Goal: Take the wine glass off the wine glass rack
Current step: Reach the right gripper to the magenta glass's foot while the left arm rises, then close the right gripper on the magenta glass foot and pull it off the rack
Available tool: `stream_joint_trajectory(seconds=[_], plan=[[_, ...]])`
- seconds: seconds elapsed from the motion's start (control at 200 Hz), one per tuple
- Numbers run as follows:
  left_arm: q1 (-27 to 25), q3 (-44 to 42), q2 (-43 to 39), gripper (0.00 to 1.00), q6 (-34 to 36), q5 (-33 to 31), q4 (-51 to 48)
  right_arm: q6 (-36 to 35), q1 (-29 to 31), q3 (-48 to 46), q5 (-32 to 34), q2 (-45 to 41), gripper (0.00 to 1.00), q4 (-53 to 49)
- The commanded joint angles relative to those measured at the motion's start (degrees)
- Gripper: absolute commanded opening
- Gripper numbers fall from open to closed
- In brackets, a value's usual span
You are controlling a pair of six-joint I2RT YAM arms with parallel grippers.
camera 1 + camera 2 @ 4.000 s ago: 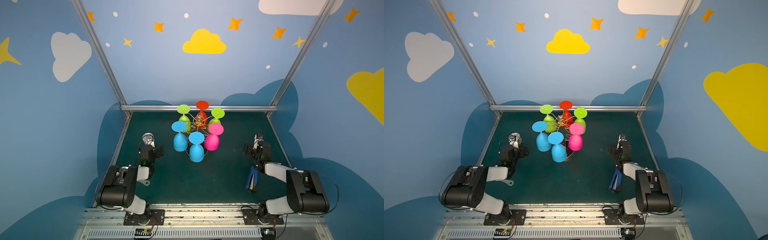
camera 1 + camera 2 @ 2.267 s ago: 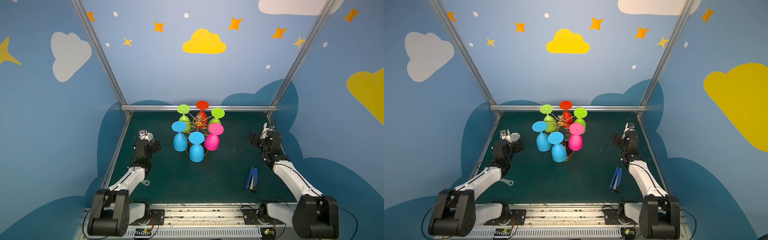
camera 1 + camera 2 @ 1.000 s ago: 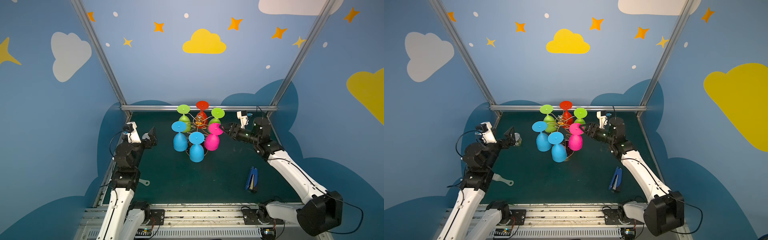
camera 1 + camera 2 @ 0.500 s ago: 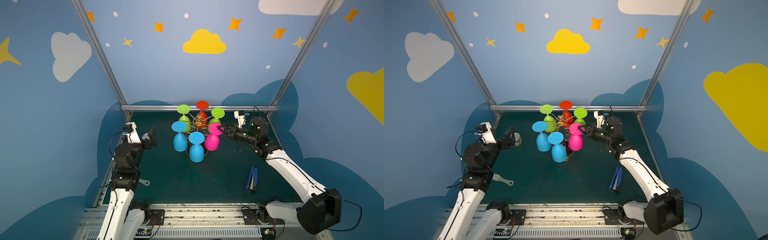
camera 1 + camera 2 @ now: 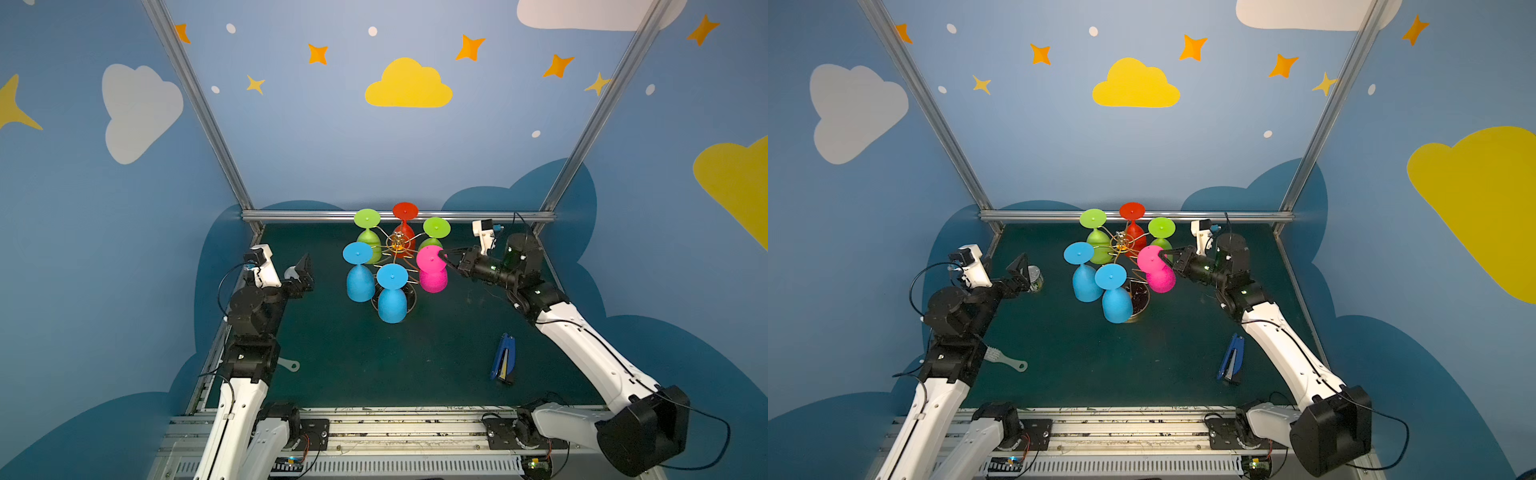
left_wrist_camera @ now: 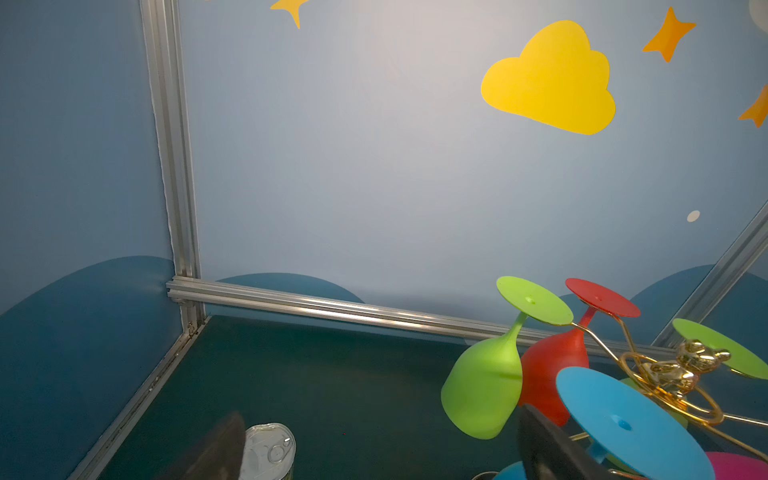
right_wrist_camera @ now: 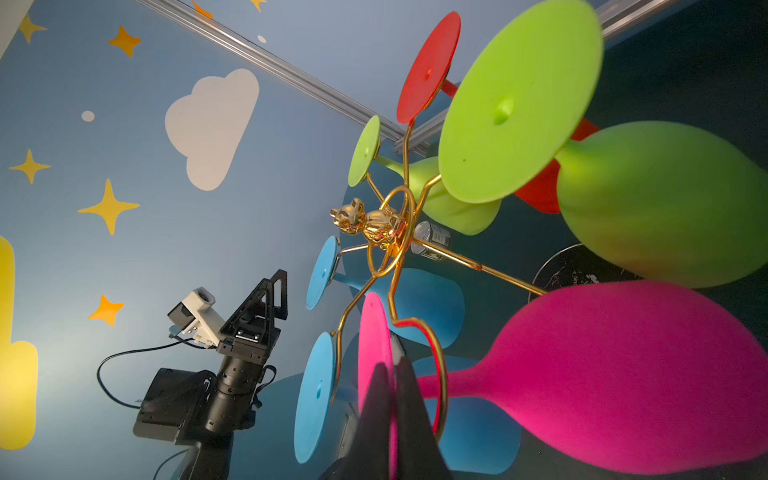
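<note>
A: Near the middle of the tabletop front to back, mid-width: wine glass rack, upright, six glasses hung on it. Which one is gripped?
B: The pink wine glass, on the rack's right-hand arm. Foot up, bowl mouth down; long axis near vertical, leaning a little.
A: Right gripper?
B: Pinched tight on the rim of the pink foot disc. Stem sits inside the wire loop.
A: Left gripper?
B: Jaws spread wide, holding nothing, by the left edge, well apart from the rack.
</note>
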Motion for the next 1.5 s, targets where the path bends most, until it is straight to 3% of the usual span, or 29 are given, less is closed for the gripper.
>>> stream_joint_trajectory(seconds=[0.0, 0.511, 1.492], plan=[[0.34, -0.33, -0.5, 1.0, -0.47, -0.24, 0.17, 1.29, -0.09, 0.14, -1.03, -1.79, 0.0, 2.75], [0.28, -0.33, -0.56, 1.0, -0.86, 0.16, 0.15, 3.45, -0.09, 3.04, -1.46, -1.94, 0.0, 4.78], [0.36, -0.56, -1.18, 1.0, -1.0, -0.28, 0.17, 4.33, 3.12, 8.86, 0.52, 8.67, 0.0, 7.17]])
